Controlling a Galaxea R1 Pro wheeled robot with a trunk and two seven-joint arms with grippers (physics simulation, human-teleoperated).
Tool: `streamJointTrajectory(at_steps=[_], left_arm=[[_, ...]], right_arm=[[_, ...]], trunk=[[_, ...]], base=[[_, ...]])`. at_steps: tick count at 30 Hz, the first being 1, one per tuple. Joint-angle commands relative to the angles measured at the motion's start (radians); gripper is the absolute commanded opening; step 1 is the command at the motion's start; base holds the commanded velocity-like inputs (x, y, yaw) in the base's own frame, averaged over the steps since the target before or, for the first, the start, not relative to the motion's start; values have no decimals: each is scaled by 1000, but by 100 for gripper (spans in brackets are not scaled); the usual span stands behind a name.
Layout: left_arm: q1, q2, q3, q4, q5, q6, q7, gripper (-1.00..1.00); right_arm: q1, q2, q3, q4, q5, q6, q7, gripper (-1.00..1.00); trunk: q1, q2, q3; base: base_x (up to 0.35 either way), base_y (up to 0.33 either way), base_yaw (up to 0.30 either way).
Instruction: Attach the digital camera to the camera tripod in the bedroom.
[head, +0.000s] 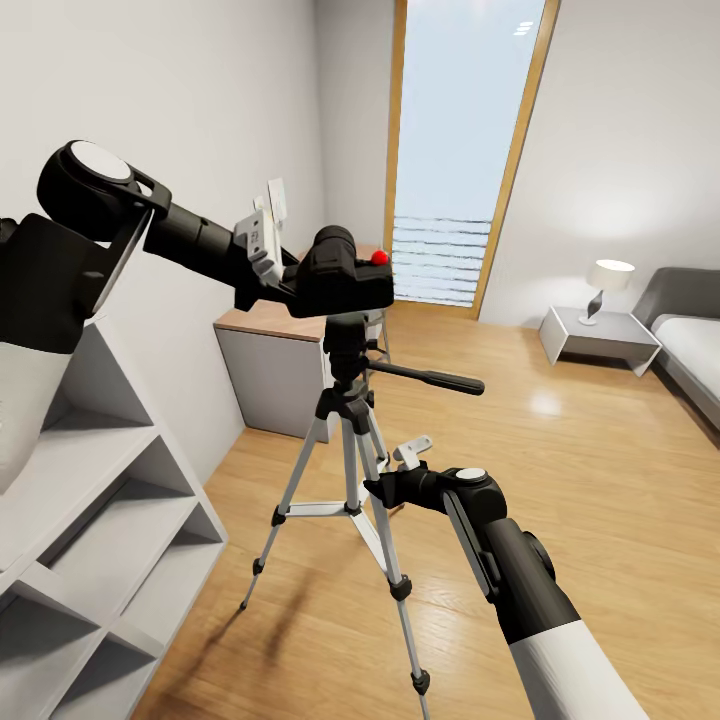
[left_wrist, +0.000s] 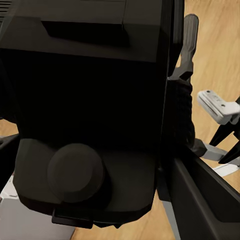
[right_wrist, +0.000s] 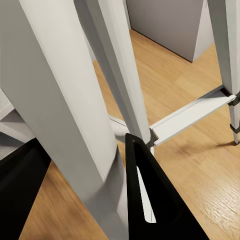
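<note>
Camera: digital camera, small, black, boxy, red button on top; looks hard and light, maybe slick on the smooth sides; best held by the two flat sides, never by the lens.
Place: sits right over the black head of the camera tripod, touching or almost touching; cannot tell if locked on yet.
Left end effector: clenched on the camera from the side; in the left wrist view, dark camera body fills the space between the fingers.
Tripod: tall, thin silver legs, black feet on the wood floor; looks stiff but easy to tip; pan handle sticks out to the side, better not bumped.
Right end effector: down low at a tripod leg, leg between the fingers; cannot tell if squeezing it or just around it.
Hold spot for tripod: low on a leg or the middle post, for a steady stand.
Risk: hard push down on the head could rock the tripod.
Room: bedroom, tall window, lamp, shelf by the left arm.
</note>
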Motion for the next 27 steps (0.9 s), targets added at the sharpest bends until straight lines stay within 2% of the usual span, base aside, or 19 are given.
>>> streamJointTrajectory(at_steps=[1, 3, 4, 6, 7, 8, 27], left_arm=[[-1, -1, -1, -1, -7, 7, -6, -100], [-1, -5, -1, -1, -7, 6, -6, -100], [-1, -6, -2, -1, -8, 6, -6, 100], [-1, -8, -2, -1, -8, 6, -6, 100], [-1, -9, -2, -1, -6, 6, 27, 100], [-1, -9, -2, -1, -6, 6, 30, 100], [-1, -6, 2, -1, -7, 9, 38, 100]], right_arm=[[-1, 0, -2, 0, 52, -10, 6, -100], [-1, 0, -2, -1, 52, -10, 6, -100], [-1, 0, -2, -1, 52, -10, 6, -100], [-1, 0, -2, 0, 52, -9, 6, -100], [-1, 0, -2, -1, 52, -9, 6, -100], [-1, 0, -2, -1, 52, -9, 6, -100], [-1, 2, -2, -1, 79, -10, 8, -100]], trunk=[[1, -2, -2], [1, -2, -2], [1, -2, -2], [1, -2, -2], [1, -2, -2], [1, -2, -2], [1, -2, -2]], base=[[0, 0, 0], [0, 0, 0], [0, 0, 0], [0, 0, 0], [0, 0, 0], [0, 0, 0], [0, 0, 0]])
